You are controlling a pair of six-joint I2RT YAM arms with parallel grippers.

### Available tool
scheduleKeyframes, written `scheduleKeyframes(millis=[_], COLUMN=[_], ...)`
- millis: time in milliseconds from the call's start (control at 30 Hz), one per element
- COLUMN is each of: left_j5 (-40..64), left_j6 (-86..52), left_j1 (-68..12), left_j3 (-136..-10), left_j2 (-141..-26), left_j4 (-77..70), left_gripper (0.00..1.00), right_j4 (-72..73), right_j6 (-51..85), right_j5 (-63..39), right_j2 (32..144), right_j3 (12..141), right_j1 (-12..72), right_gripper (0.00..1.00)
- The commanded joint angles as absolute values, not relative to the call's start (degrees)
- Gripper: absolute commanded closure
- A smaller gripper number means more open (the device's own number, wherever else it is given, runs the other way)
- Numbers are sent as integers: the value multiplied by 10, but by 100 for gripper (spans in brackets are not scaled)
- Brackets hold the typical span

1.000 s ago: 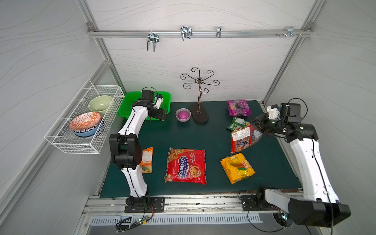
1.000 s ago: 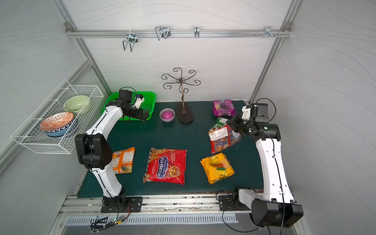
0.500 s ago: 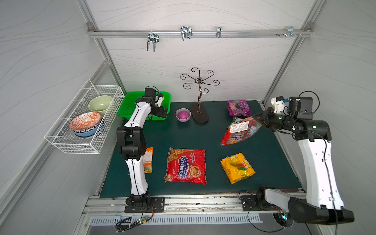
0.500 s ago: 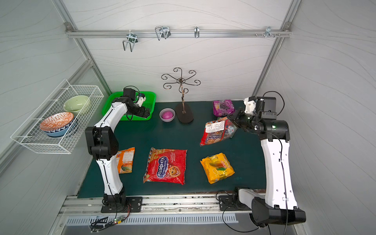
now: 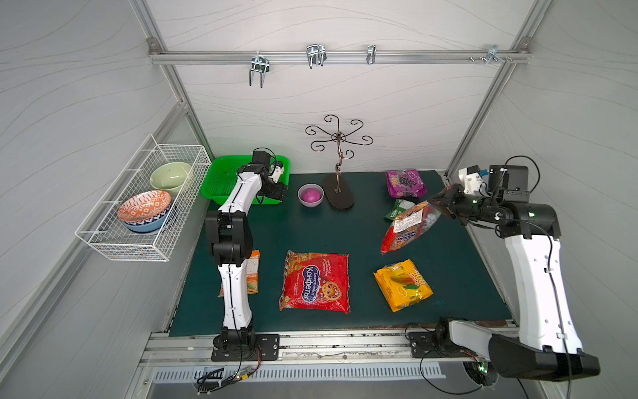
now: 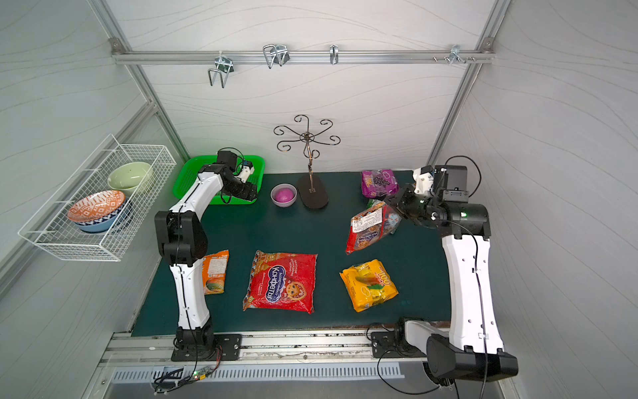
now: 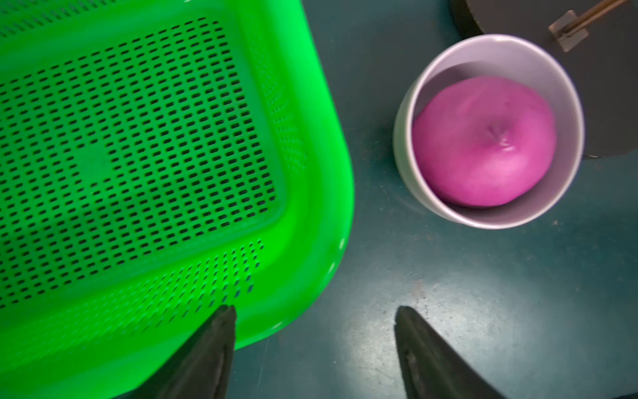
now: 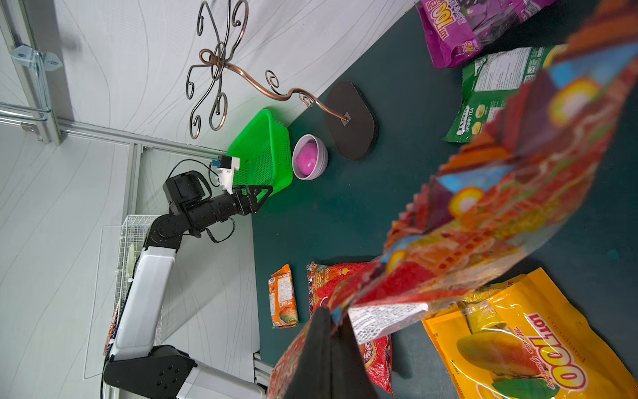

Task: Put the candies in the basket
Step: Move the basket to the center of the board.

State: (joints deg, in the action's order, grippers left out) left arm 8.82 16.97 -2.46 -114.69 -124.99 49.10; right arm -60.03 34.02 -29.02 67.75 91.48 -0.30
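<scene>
In both top views the right gripper [image 5: 438, 204] is pinched shut on the top edge of one big red bag [image 5: 409, 226]. The bag hangs tilted over the mat [image 5: 310, 228] at around 3 o'clock, and I can't tell whether its low corner touches down. The basket [image 5: 221, 179] sits way over at 10 o'clock with no candy visible in it. The other candies all lie on the mat:
- second red bag [image 5: 315, 281] at 6
- yellow bag [image 5: 403, 285] at 5
- orange bag [image 5: 254, 273] at 8, half behind the left arm
- purple bag [image 5: 404, 182] at 1
- green bag [image 5: 397, 209], partly hidden behind the hanging one

My worry is that the straight line to the basket runs past the wire stand [image 5: 340, 197] and the grey bowl [image 5: 310, 195] at 12, so a dangling bag could clip either one.

Left wrist: the left gripper [image 7: 316, 314] is spread with nothing between the fingers. One finger is above the basket's corner rim and the other is above bare mat. If it closes or drops from there it could shove the basket, and the bowl with its pink ball [image 7: 483, 141] sits just beside that corner.

Right wrist: the jaws clamp only a thin strip of glossy film, with the whole bag's weight hanging off it. A quick swing could let it slide out — and both arms would be crowding the same corner at the basket.
</scene>
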Motion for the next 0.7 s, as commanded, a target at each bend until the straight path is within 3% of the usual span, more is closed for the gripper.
scheduleKeyframes(millis=[0,267,667], left_j5=[88,50,78], left_j6=[181,217,219], left_j1=[-33,-33,-33], left_j3=[-1155,-1131,-1106], left_j2=[-1263,-1266,-1245], left_j4=[485,471,487], left_gripper=[34,60,71], right_j4=[-535,-526,-515], right_j6=[335,336,338], right_j5=[-328,-333,-340], right_j2=[670,666,663], right_j3=[924,911,896], right_j1=[-2,-2,-2], right_gripper=[100,100,100])
